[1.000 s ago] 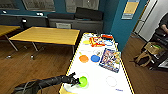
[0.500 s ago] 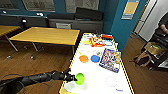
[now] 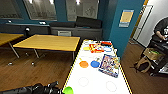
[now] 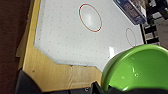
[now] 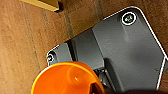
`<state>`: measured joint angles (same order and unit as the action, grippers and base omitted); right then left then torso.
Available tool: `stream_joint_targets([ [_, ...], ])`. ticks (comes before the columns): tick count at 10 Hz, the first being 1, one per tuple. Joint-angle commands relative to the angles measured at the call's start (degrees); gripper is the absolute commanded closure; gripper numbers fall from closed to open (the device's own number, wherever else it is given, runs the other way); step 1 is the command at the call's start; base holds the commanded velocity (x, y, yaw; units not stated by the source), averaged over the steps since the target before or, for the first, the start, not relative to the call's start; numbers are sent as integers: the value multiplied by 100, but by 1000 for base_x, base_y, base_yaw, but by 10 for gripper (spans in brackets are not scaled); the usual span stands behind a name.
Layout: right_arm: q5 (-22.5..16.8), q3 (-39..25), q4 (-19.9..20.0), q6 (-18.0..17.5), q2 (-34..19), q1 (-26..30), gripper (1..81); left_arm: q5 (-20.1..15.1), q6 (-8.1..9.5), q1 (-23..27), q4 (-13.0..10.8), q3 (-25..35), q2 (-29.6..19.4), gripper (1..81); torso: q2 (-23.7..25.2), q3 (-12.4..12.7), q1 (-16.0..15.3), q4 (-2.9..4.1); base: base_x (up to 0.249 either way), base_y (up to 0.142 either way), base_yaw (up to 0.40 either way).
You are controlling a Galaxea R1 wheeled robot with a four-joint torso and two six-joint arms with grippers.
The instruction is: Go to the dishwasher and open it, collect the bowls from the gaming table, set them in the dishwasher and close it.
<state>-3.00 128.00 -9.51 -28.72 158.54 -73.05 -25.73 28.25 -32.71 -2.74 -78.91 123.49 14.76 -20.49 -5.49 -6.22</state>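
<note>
L claw (image 3: 65,90) w/ lime-green bowl (image 4: 136,68) | white gaming table (image 3: 96,80) | wood floor (image 3: 37,70)

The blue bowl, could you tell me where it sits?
In the head view, the blue bowl sits mid-table, between the orange bowl and a board-game box.

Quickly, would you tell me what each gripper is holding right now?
Left gripper: shut on the green bowl.
Right gripper: shut on an orange bowl.

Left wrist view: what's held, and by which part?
A lime-green round plastic bowl, apparently gripped at its rim by the left gripper, above the white-topped table's edge; the exact contact is hidden.
</note>
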Motion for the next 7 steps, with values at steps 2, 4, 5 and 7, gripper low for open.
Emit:
stream_joint_targets([
  [2, -245, -110, -69, 16, -74, 250, 811, 752, -65, -1107, -1200, 439, -597, 811, 0, 445, 2, 0, 0, 0, 0],
  [4, -245, -92, -69, 24, -74, 224, 811, 1288, -74, -1883, -1516, 140, -553, 811, 0, 723, 5, 0, 0, 0, 0],
  [5, -254, -83, -69, 24, -74, 216, 811, 1491, -74, -2207, -1711, -1, -527, 811, 2, 802, 7, 0, 0, 0, 0],
  [7, -245, 4, -77, 24, -74, 128, 811, 1782, -74, -2798, -2037, -396, -351, 811, 9, 673, 15, 0, 0, 0, 0],
])
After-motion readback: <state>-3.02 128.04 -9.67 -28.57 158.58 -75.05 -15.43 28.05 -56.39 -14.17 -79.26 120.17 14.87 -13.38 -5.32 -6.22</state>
